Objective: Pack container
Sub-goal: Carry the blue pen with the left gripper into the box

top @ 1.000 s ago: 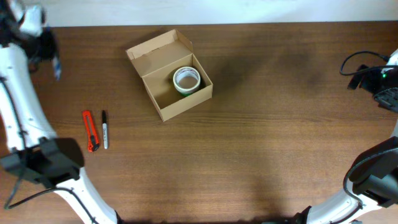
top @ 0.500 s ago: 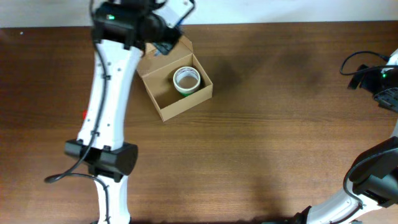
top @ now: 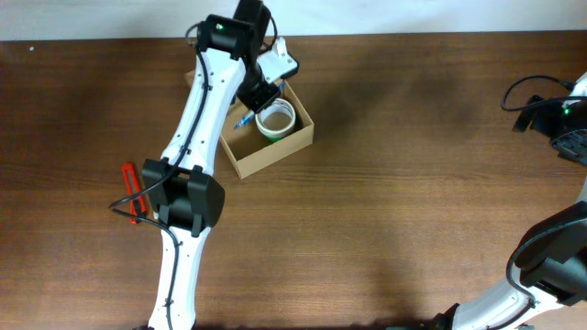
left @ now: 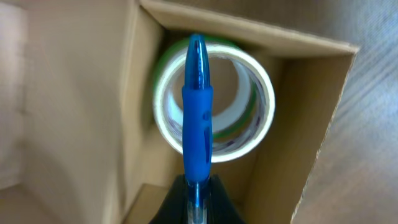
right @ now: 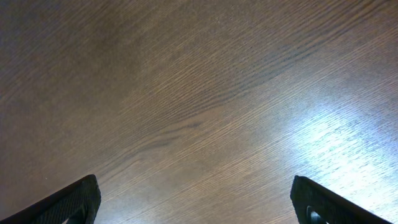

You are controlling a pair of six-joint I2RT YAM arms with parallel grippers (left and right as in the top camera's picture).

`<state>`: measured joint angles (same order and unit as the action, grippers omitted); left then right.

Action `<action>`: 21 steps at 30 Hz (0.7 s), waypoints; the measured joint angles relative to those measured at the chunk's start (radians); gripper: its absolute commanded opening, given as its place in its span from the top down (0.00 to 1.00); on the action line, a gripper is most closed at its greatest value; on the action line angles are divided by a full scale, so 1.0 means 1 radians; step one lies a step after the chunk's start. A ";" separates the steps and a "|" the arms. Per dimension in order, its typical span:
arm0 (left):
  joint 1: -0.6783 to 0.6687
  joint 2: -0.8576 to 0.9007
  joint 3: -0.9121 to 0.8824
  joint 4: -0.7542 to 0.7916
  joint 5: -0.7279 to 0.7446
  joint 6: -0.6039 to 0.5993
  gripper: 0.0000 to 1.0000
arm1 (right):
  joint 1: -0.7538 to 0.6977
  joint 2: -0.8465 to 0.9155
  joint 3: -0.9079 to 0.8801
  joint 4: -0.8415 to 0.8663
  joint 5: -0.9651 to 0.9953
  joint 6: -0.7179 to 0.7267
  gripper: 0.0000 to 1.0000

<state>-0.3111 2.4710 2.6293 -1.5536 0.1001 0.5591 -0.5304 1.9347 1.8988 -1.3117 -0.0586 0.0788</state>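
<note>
Clenching pen [left: 196, 118] in left pincer [left: 196, 198], poised over tape [top: 275, 117] inside open box [top: 266, 158] — far side of counter [top: 413, 183], left of centre — ready for dropping in. With right pincer [right: 199, 202] released, well aside to stay clear.

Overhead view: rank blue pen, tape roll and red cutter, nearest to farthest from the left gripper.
1. Blue pen, clamped in the left gripper.
2. Tape roll, inside the container beside it.
3. Red cutter, out on the table.
</note>
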 measured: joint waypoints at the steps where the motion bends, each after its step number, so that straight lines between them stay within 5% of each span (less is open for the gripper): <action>1: 0.000 0.007 0.000 -0.015 0.003 0.000 0.98 | 0.000 0.000 0.000 0.000 0.000 0.000 0.01; 21: -0.032 0.014 -0.048 -0.095 0.050 -0.012 0.98 | 0.000 0.000 0.000 0.000 0.000 0.000 0.01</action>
<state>-0.3435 2.4855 2.5809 -1.6489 0.1501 0.5472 -0.5304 1.9347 1.8988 -1.3117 -0.0586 0.0788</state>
